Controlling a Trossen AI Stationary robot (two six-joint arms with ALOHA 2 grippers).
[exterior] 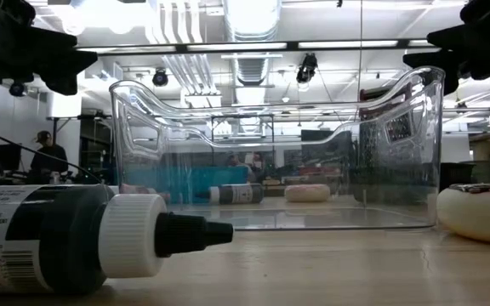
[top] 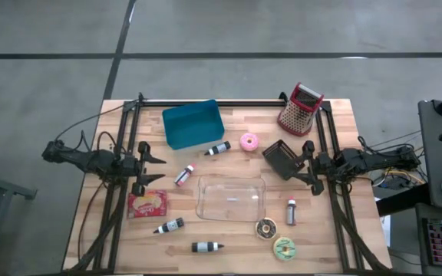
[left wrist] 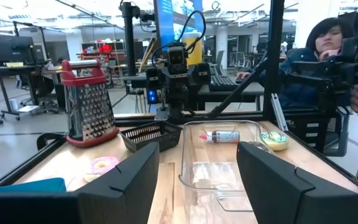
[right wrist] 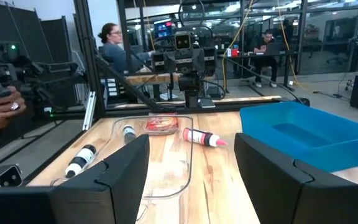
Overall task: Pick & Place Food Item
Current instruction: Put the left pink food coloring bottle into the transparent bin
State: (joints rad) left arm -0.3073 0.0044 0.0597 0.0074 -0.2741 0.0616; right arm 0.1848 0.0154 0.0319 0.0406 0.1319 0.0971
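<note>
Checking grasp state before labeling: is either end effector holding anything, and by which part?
Nothing is held. The left end effector and the right end effector both hover open and empty at opposite sides of the table.

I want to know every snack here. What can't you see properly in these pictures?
- Red packet: high view, print too small to read.
- Dark bottle: low view, cut off by the left edge, label blurred.
- Black basket: high view, contents hidden by its walls.
- Pink donut: left wrist view, partly behind the left gripper's finger.

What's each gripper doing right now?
Left gripper: open, holding nothing, over the table's left side.
Right gripper: open, holding nothing, beside the black basket.
</note>
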